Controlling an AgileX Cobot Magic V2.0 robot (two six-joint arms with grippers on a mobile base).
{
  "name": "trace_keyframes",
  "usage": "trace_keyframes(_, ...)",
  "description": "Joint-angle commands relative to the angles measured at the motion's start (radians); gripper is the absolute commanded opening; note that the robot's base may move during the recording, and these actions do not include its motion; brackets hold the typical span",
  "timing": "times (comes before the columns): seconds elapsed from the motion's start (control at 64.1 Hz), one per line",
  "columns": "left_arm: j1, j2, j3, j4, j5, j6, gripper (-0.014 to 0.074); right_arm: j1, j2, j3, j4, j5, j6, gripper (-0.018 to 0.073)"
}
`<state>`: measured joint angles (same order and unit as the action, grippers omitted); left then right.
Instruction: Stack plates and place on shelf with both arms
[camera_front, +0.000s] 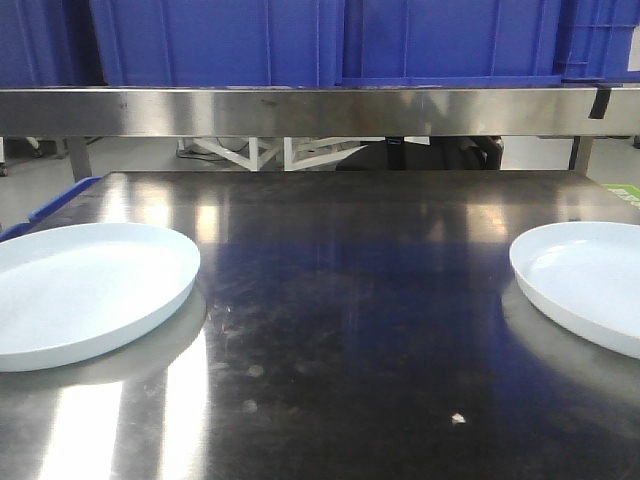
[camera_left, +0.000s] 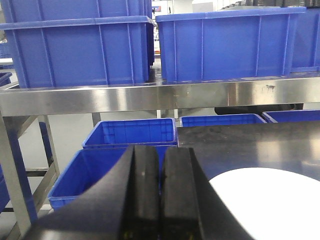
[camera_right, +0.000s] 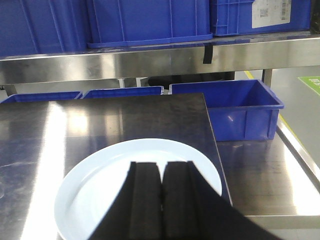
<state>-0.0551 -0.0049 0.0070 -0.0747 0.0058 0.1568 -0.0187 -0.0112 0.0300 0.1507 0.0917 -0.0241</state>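
Both cropped: L plate (camera_front: 90, 290), R plate (camera_front: 585, 280).

L gripper (camera_left: 160, 192) & R gripper (camera_right: 161, 200): black fingers (camera_left: 145, 190) pressed together, nothing held; both aimed fwd.

The dark tabletop (camera_front: 350, 300) lies open in the centre of the front view, between the left plate (camera_front: 90, 290) at the left edge and the right plate (camera_front: 590, 285) at the right edge, which are well apart. Across the upper part runs the shelf rail (camera_front: 320, 110), and blue crates (camera_front: 330, 40) fill the level above it side by side. Under the rail there is only a low gap (camera_front: 300, 152), at the back of the tabletop.
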Motion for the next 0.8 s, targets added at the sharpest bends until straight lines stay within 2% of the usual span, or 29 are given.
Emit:
trace_keyframes(0.0, 0.003, -0.020, 0.004, -0.008, -0.085, -0.005, 0.0080, -0.005, -0.018, 0.000, -0.005, -0.098, -0.009, 0.0042)
trace_keyframes(0.608, 0.003, -0.020, 0.004, -0.008, -0.083, -0.005, 0.0080, -0.005, -0.018, 0.000, -0.005, -0.098, -0.009, 0.0042)
trace_keyframes(0.78, 0.003, -0.013, -0.026, -0.012, -0.026, -0.005, 0.0081, -0.005, -0.018, 0.000, -0.005, -0.098, -0.009, 0.0042)
